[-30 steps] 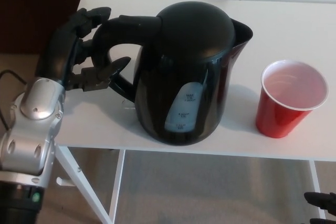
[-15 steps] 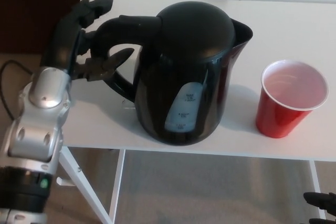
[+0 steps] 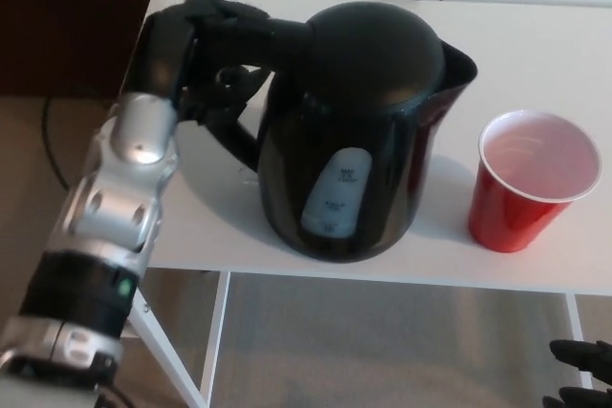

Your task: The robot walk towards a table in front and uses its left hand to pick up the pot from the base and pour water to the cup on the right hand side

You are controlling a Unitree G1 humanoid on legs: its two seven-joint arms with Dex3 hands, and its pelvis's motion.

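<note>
Left hand (image 3: 196,40) wraps the handle (image 3: 244,45) of the black kettle (image 3: 359,131) standing mid-table (image 3: 535,40), red cup (image 3: 531,179) at its 3 o'clock; grip should seat fully before lifting straight up, then tilt the spout (image 3: 459,59) toward the cup.

Left robot hand (image 3: 196,54) grips pot (image 3: 359,136) beside cup (image 3: 531,179)

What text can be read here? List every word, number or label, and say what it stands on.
None can be read.
Kettle, water-level window: small pale marks, too blurred to read.
Red cup: no text visible.
Left hand and table: no text visible.
</note>
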